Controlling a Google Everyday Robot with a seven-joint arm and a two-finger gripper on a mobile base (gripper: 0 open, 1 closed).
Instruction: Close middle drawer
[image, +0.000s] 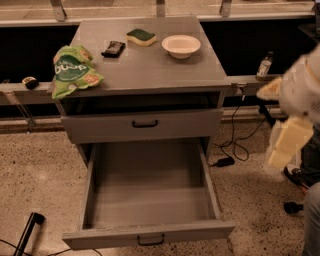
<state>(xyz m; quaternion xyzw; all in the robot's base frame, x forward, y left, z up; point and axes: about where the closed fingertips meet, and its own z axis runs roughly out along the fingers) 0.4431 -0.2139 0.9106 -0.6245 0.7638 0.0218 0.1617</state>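
— What's the biggest thing in front of it?
— The grey cabinet (145, 70), facing us square on. Its middle drawer (150, 185) is pulled right out toward us. It's a long, deep, empty box hanging over the speckled floor, just under the shut top drawer (100, 127).
— And the robot?
— Off to the right, well apart from the drawer. The gripper (286, 142) is, I think, that pale smeared shape at the end of the arm, roughly level with the drawer's right side. Whether it's clenched or slack I cannot tell. It isn't touching anything that I can see.
— Will the drawer fight it?
— I'd judge not. It's a stiff box with nothing inside, so it should be light and run back on its slides under a steady shove. The risk is a push on one corner. Out this far, it might twist and bind.
— So where to press?
— Flat on the middle of the low front panel (195, 234), straight toward the cabinet. There's no need to grasp anything.
— Anything on top to mind?
— A green crisp bag (72, 70) drooping over the left edge, a white bowl (181, 45), a sponge (141, 36) and a dark packet (113, 48). A hard slam could jolt them.
— And the smallest thing?
— The little black handle (150, 240) at the centre of the front. It's more a mark to aim at than a grip.
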